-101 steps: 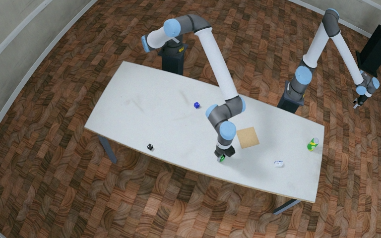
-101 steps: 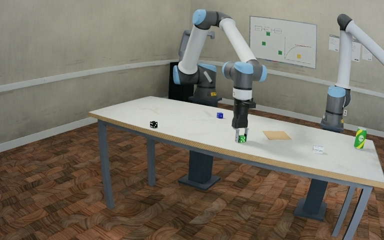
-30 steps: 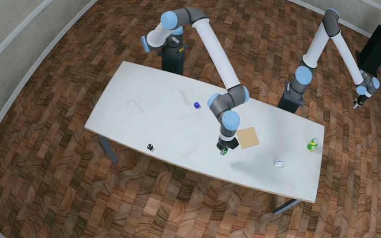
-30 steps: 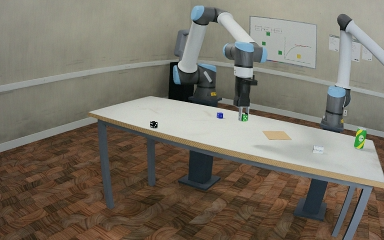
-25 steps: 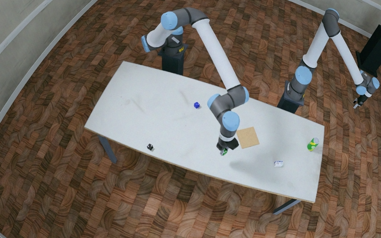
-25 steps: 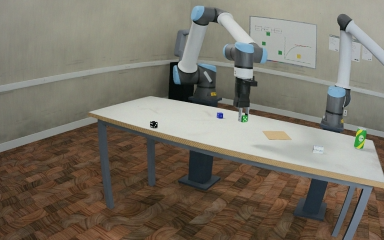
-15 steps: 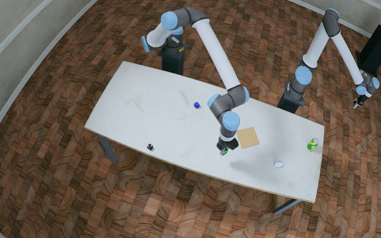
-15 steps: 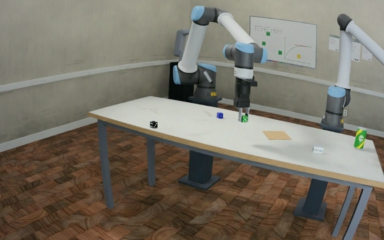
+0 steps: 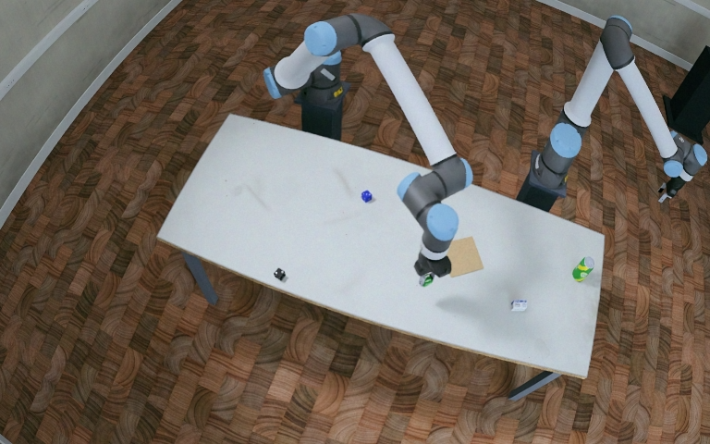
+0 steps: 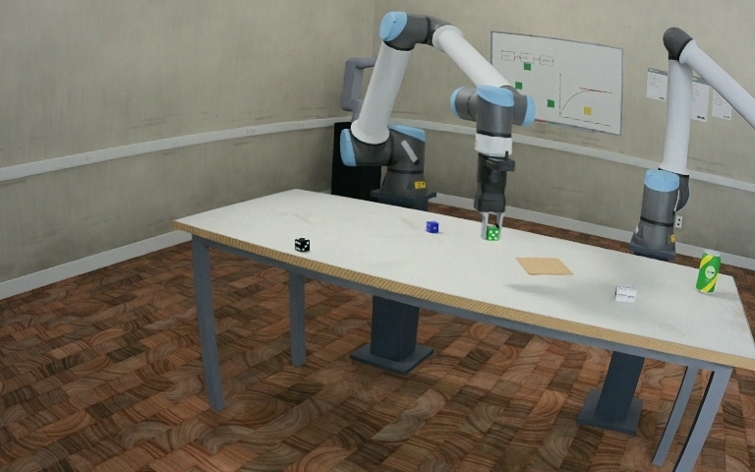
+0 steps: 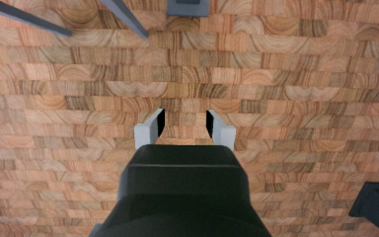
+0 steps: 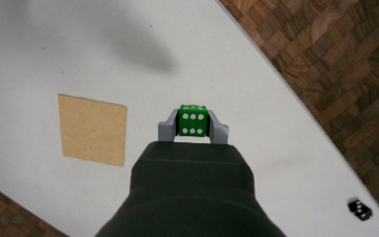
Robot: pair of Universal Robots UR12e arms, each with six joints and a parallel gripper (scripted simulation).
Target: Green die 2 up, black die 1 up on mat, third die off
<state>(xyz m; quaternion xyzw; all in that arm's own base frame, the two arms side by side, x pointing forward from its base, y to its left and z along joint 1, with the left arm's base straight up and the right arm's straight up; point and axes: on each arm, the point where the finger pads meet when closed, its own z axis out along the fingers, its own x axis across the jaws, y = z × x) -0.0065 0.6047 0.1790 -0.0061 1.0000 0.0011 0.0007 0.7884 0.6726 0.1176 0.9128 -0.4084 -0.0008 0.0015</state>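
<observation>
One green die [image 9: 427, 280] [image 10: 493, 232] [image 12: 192, 121] is held between the jaws of the right arm [image 9: 413, 99] [image 10: 473, 58], which are part open, closed on two opposite sides. It is gripped at the tips, raised above the worktop [image 9: 313, 235] [image 10: 356, 239] [image 12: 296, 197] and off the tan mat [image 9: 467, 256] [image 10: 544, 265] [image 12: 94, 129]. Six pips are shown to the right wrist camera; five are seen on a side in the exterior view. The black die [image 9: 280, 274] [image 10: 302, 245] [image 12: 359, 209] is set on the worktop near a long edge, well apart from the mat. The blue die [image 9: 366, 196] [image 10: 432, 226] is also off the mat. The jaws of the left arm [image 9: 646, 107] [image 10: 676, 114] are wide open over the floor, nothing held. A green-and-yellow can [image 9: 582, 269] [image 10: 708, 271] is stood upright near one end; a small white box [image 9: 519, 305] [image 10: 625, 293] is placed between it and the mat.

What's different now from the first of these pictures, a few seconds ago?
The right claw has risen, carrying the green die with it, and in the top view both have shifted slightly toward the mat. Nothing was newly gripped or let go. The black die, blue die, mat, can and left claw stayed put.
</observation>
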